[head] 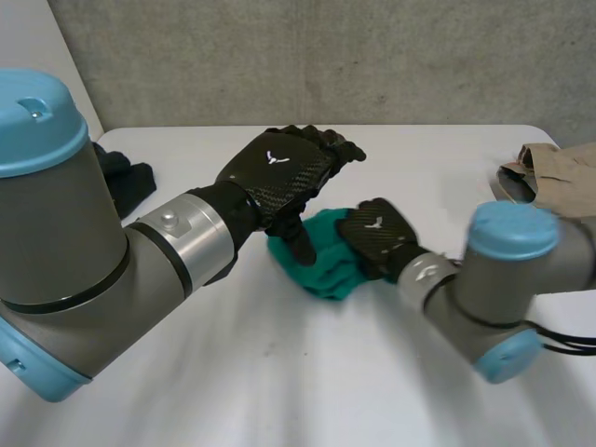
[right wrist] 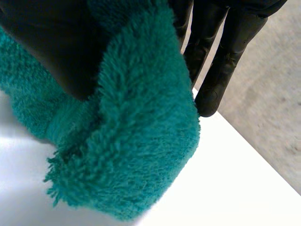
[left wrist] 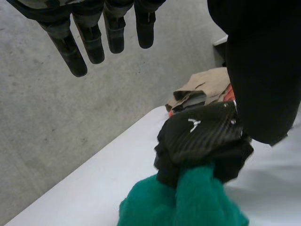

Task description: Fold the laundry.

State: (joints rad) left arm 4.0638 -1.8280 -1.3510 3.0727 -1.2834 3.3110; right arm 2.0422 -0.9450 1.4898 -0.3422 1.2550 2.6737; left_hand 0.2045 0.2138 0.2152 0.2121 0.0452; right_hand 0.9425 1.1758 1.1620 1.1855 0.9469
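Observation:
A green fuzzy cloth [head: 326, 268] lies bunched at the middle of the white table [head: 279, 372]. My right hand [head: 377, 235] sits on its right side and is shut on it. In the right wrist view the cloth [right wrist: 141, 141] is pinched between the thumb and the fingers [right wrist: 221, 61]. My left hand [head: 279, 168] hovers open just above and left of the cloth, fingers straight and thumb pointing down at the cloth's left edge. The left wrist view shows its straight fingers [left wrist: 89, 42] above the right hand [left wrist: 202, 132] and the cloth [left wrist: 188, 202].
A beige garment [head: 559, 177] lies heaped at the table's far right, also seen past the right hand [left wrist: 202, 89]. A dark garment [head: 130, 179] lies at the far left behind my left arm. A concrete wall stands beyond the table's far edge.

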